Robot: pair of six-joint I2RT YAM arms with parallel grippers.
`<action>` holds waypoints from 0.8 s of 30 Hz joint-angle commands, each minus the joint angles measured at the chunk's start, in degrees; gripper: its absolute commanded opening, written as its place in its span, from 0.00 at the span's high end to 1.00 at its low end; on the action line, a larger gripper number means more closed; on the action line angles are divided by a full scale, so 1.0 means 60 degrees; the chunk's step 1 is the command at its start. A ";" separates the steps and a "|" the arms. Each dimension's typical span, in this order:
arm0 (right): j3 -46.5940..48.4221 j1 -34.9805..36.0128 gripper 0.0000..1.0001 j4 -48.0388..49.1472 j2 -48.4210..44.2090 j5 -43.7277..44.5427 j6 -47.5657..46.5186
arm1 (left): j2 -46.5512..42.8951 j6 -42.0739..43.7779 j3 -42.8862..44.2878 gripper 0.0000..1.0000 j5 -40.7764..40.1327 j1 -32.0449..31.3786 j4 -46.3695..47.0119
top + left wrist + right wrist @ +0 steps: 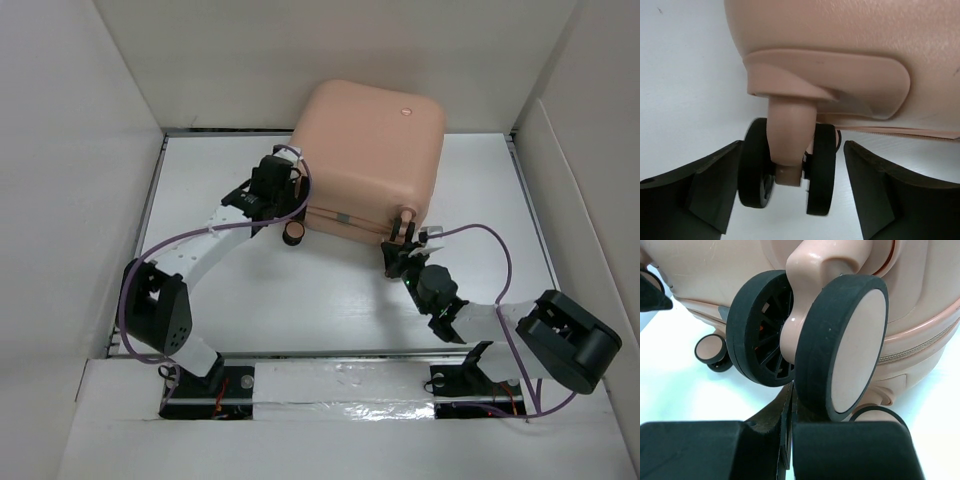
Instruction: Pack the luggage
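Well, the left gripper (792,150) stands released astride a caster wheel (822,170), contact hard to judge. The luggage (370,150) lies closed at the table's (300,300) far middle, inside hidden. The right gripper (790,440) is clenched empty close by a second wheel (840,350).

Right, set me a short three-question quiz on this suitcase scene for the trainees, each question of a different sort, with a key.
1. True or false: the luggage lies shut on the table.
2. The left tool is: A) shut on a handle; B) open, a finger either side of a caster wheel; C) holding a shirt.
3. Fill in: the right tool, near a second wheel, is ____.
Key: 1 true; 2 B; 3 shut.
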 commanded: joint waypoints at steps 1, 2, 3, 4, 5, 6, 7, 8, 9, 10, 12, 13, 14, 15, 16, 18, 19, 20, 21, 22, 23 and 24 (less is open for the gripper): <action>0.0320 0.0103 1.00 0.0912 0.0045 -0.0684 -0.0115 | -0.0020 0.0129 0.0587 0.25 0.0435 0.0108 0.0375; 0.0320 0.0103 1.00 0.0927 0.0089 -0.0727 -0.0116 | 0.0024 0.0115 0.0587 0.35 0.0478 0.0108 0.0535; 0.0349 0.0103 1.00 0.0912 0.0118 -0.0771 -0.0145 | 0.0054 0.0115 0.0602 0.43 0.0522 0.0108 0.0595; 0.0364 0.0103 1.00 0.0941 0.0147 -0.0786 -0.0145 | 0.0185 0.0115 0.0689 0.54 0.0566 0.0108 0.0610; 0.0364 0.0103 1.00 0.0956 0.0177 -0.0815 -0.0160 | 0.0258 0.0100 0.0762 0.80 0.0596 0.0108 0.0581; 0.0379 0.0103 1.00 0.0971 0.0220 -0.0845 -0.0160 | 0.0317 -0.0016 0.0807 0.92 0.0683 0.0108 0.0566; 0.0408 0.0103 1.00 0.0956 0.0250 -0.0889 -0.0174 | 0.0376 -0.0104 0.0807 1.00 0.0727 0.0108 0.0595; 0.0437 0.0103 1.00 0.0942 0.0279 -0.0918 -0.0232 | 0.0405 -0.0178 0.0764 1.00 0.0858 0.0108 0.0741; 0.0481 0.0103 1.00 0.0912 0.0352 -0.0991 -0.0233 | 0.0391 -0.0338 0.0705 1.00 0.1382 0.0108 0.0858; 0.0568 0.0103 1.00 0.0854 0.0396 -0.1050 -0.0233 | 0.0391 -0.0528 0.0574 1.00 0.1692 0.0108 0.0946; 0.0730 0.0103 1.00 0.0781 0.0484 -0.1210 -0.0277 | 0.0304 -0.1025 0.0383 1.00 0.2989 0.0108 0.1341; 0.0817 0.0103 1.00 0.0708 0.0630 -0.1443 -0.0262 | 0.0100 -0.1579 0.0092 1.00 0.3361 -0.0167 0.1894; 0.1036 0.0219 1.00 0.0678 0.0733 -0.1533 -0.0248 | -0.0018 -0.1773 -0.0012 1.00 0.3597 -0.0431 0.2117; 0.1154 0.0307 1.00 0.0663 0.0864 -0.1591 -0.0219 | -0.0135 -0.1964 -0.0057 1.00 0.3701 -0.0709 0.2293; 0.1257 0.0511 1.00 0.0736 0.1010 -0.1824 -0.0160 | -0.0354 -0.2154 -0.0231 1.00 0.3789 -0.1002 0.2483; 0.1607 0.0848 1.00 0.0984 0.1581 -0.2016 -0.0043 | -0.0531 -0.2813 -0.0466 1.00 0.4255 -0.1692 0.3406; 0.1754 0.1256 1.00 0.1246 0.1815 -0.1930 -0.0057 | -0.0604 -0.3018 -0.0511 1.00 0.4403 -0.1853 0.3524; 0.1915 0.1390 1.00 0.1264 0.2195 -0.1929 -0.0086 | -0.0663 -0.3354 -0.0540 1.00 0.4550 -0.2203 0.3830; 0.2207 0.1392 1.00 0.1249 0.2372 -0.1987 0.0001 | -0.0722 -0.3502 -0.0613 1.00 0.4696 -0.2366 0.4021; 0.2297 0.1392 1.00 0.1510 0.2563 -0.2379 0.0103 | -0.0882 -0.3620 -0.0672 1.00 0.4741 -0.2527 0.4154; 0.2385 0.1392 1.00 0.1701 0.2898 -0.2601 0.0307 | -0.0985 -0.3766 -0.0716 1.00 0.4887 -0.2645 0.4416; 0.2574 0.1479 1.00 0.1834 0.3032 -0.2791 0.0425 | -0.1117 -0.4144 -0.0847 1.00 0.5033 -0.2733 0.4680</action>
